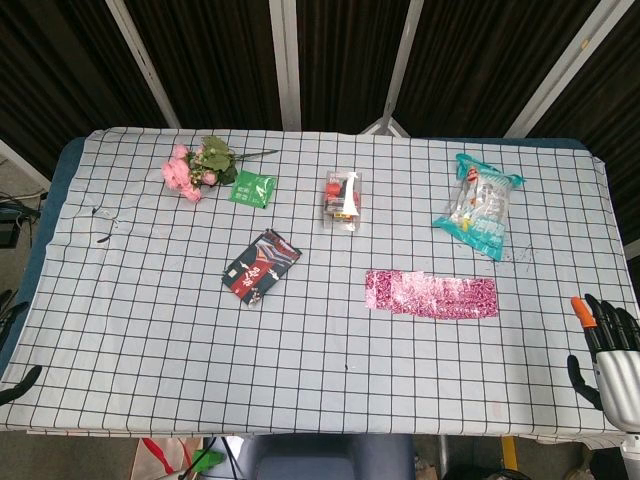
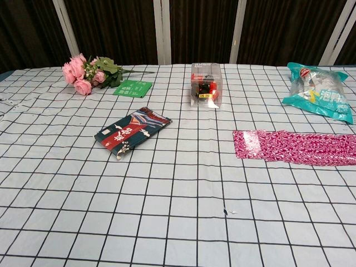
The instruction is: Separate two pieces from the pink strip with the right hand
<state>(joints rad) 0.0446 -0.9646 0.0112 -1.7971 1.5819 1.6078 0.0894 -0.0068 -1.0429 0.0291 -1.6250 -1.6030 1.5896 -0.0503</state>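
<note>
From the head view we locate the pink strip (image 1: 431, 294) lying flat on the checked tablecloth (image 1: 150, 330), right of centre, well apart from the right hand (image 1: 608, 360), which sits above the cloth just inside the table's right edge with fingers apart and holding nothing; the left hand is not visible, though a dark tip at the lower left edge may belong to it, and we cannot tell; we judge that the thin strip may slide or lift whole when pulled, since nothing pins it, and that the wrong number of pieces may tear away; we count one strip, one flower bunch (image 1: 196, 165), one green packet (image 1: 252, 188), one dark packet (image 1: 261, 266), one clear box (image 1: 343, 198), one teal snack bag (image 1: 478, 206). From the chest view neither hand appears; the strip (image 2: 295, 147) runs past the right frame edge; the counts repeat.
</note>
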